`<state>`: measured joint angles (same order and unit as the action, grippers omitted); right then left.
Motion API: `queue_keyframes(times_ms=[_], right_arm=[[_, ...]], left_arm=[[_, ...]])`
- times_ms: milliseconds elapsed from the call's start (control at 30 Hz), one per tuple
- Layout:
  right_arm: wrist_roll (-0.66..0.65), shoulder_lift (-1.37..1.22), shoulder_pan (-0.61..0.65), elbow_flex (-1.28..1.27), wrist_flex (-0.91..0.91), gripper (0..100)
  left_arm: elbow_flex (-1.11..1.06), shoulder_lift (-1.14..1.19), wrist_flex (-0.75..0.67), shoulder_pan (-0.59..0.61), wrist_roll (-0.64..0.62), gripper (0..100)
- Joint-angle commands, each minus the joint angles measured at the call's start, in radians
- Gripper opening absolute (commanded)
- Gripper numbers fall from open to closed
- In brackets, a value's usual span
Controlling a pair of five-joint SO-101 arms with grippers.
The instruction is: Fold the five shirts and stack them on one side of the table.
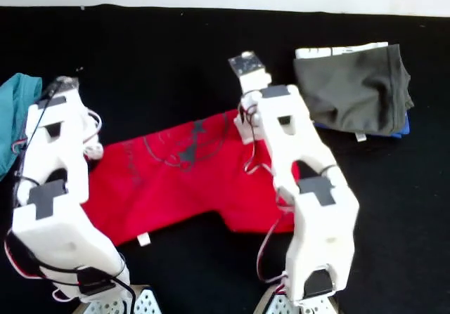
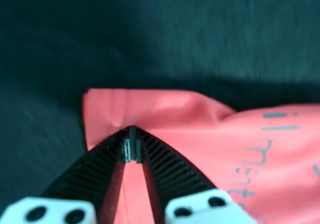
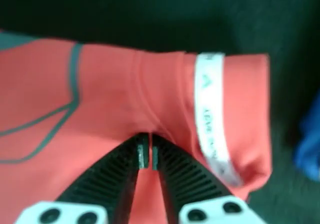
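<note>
A red shirt point(image 1: 176, 177) with a grey print lies spread across the middle of the black table. My left gripper point(image 2: 131, 148) is shut on the shirt's cloth close to a corner point(image 2: 100, 103); in the high view it sits at the shirt's left end point(image 1: 93, 147). At the shirt's far right edge point(image 1: 246, 126), my right gripper point(image 3: 147, 153) is shut on a pinch of red cloth beside a white printed band point(image 3: 210, 108). A folded stack point(image 1: 355, 89) lies at the back right, with a grey shirt on top and blue and white edges showing under it.
A teal shirt point(image 1: 14, 110) lies bunched at the table's left edge, beside the left arm. The black table top point(image 1: 155, 54) is bare behind the red shirt. A white tag point(image 1: 143, 239) sticks out of the shirt's near edge.
</note>
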<state>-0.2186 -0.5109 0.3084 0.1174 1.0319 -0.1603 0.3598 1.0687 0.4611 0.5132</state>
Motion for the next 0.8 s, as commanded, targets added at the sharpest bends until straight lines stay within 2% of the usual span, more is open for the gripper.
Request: queue_keyframes(times_ms=[0, 100, 300, 600, 767], right_arm=[[0.008, -0.143, -0.047, 0.259, -0.015, 2.2], [0.008, -0.263, -0.051, 0.421, 0.038, 2.2], [0.011, -0.361, -0.058, 0.710, 0.255, 2.2], [0.006, -0.364, -0.054, 1.127, 0.648, 2.2], [0.006, -0.361, -0.062, 1.296, 0.733, 2.2]], left_arm=[[0.197, 0.111, -0.028, 0.045, -0.009, 1], [0.346, 0.234, 0.018, 0.053, -0.009, 1], [0.671, 0.389, 0.235, 0.051, -0.058, 1], [0.955, 0.412, 0.537, 0.019, -0.071, 1], [1.081, 0.407, 0.704, 0.002, -0.075, 1]])
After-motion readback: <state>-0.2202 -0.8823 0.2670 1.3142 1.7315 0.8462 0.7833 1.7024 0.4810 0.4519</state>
